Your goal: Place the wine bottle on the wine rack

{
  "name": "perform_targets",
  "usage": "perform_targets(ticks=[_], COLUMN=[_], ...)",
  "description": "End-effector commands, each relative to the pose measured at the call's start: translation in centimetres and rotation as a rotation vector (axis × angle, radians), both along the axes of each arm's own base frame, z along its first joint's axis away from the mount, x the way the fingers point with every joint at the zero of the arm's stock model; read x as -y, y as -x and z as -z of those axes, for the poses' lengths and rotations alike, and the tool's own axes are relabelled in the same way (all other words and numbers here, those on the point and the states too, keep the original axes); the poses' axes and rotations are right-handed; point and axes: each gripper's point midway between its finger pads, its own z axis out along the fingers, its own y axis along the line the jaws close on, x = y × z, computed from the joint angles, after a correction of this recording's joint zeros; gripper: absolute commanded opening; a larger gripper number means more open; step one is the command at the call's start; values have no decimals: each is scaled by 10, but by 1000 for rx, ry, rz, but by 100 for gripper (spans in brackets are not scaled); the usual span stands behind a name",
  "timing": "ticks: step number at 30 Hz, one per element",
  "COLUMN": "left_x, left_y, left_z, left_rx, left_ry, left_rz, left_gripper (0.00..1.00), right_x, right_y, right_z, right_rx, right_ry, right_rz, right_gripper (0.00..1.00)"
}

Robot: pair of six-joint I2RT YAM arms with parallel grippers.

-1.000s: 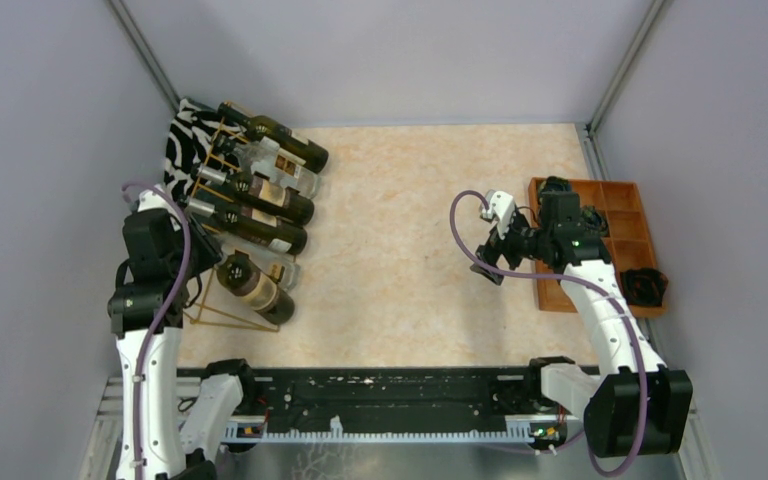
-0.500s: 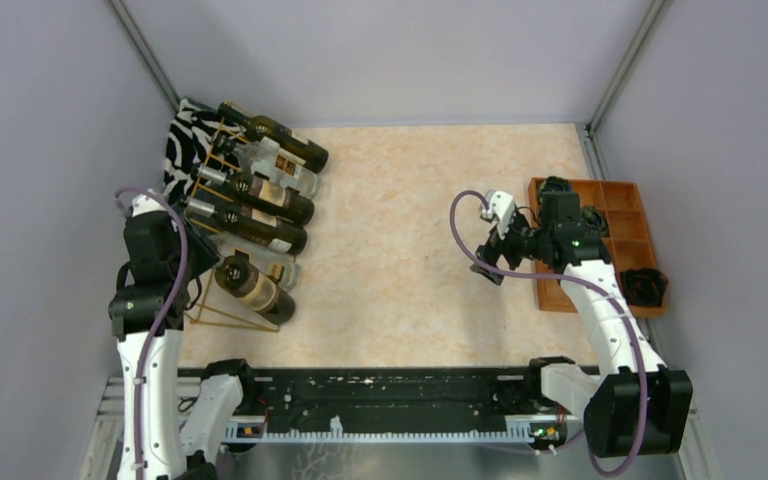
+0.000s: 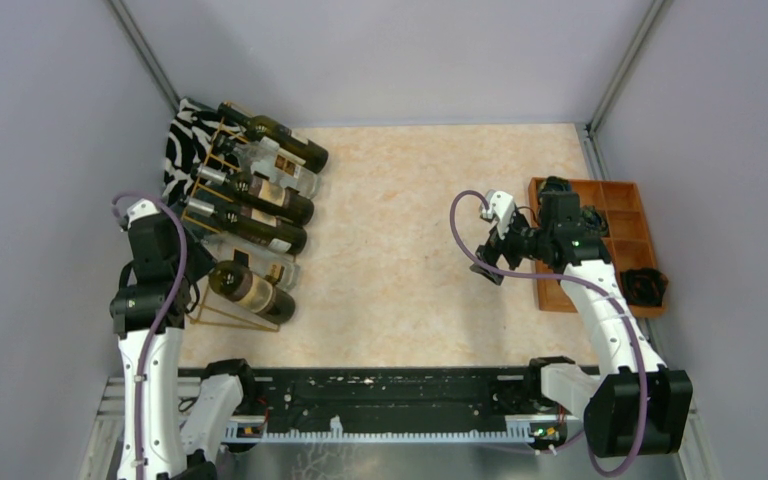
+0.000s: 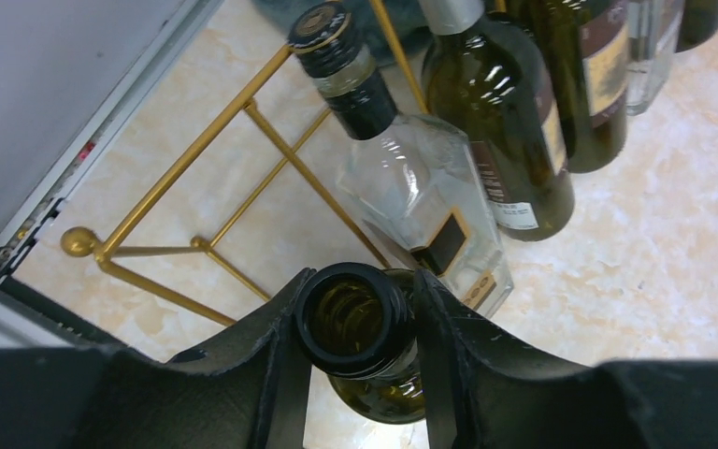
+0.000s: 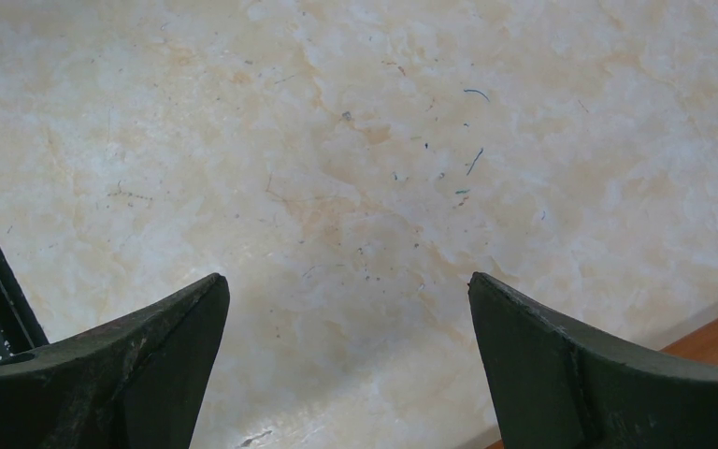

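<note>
A: While the left arm is reaching over the wine rack [image 3: 222, 318], what are the left fingers [image 4: 271, 374] doing?

B: They are pinching the open mouth of the wine bottle [image 4: 353, 318]. One finger is pressing on each side of the dark glass rim.

A: And where is that wine bottle?

B: It is being lowered toward the nearest cell of the gold wire frame, slanting, with its neck pointing toward the left arm and its base toward the middle of the worktop [image 5: 337, 140]. From above, its tan label is showing.

A: What is sitting next to it?

B: A clear square bottle [image 4: 411, 187] with a black cap is lying just beside it, in the next cell back. Dark green bottles [image 4: 505, 122] and another clear bottle are filling the cells behind that one, all slanting the same way. A zebra-striped cloth [image 3: 182, 140] is lying at the far end of the rack.

A: What is the right arm doing?

B: It is hovering over bare worktop, well apart from the rack. The right fingers [image 5: 150, 355] are standing spread wide, gripping nothing. The orange wooden tray [image 3: 560, 290] is lying just beside that arm, and its edge is showing at the corner of the right wrist view.
</note>
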Motion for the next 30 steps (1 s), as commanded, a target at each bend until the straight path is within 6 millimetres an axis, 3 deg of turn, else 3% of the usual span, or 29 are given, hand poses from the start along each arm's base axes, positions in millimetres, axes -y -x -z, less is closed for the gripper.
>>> perform_targets(ticks=[1,7,11,22,26,30], left_x=[-6,-11,-17,-19,-6,33], left_y=[26,29,32,34,29,14], left_z=[28,30,30,23,4,-33], left_rx=[-149,-174,-186,-155,-52,120], left_ry=[-10,-19,-36,-55,0,100], left_rz=[-45,-80,-110,-119,-70,133], left_gripper=[48,51,60,63,63,69], right_x=[-1,-1,-1,-1,-1,-2], right_y=[-3,-2,-2,-2,-2,-1], right_z=[-8,-9,-9,-9,-8,-7], right_rx=[43,44,48,48,45,39], right_ry=[-13,-14,-12,-12,-12,-19], right_rz=[-18,-18,-16,-17,-17,-24], right_gripper=[98,98,98,98,98,98])
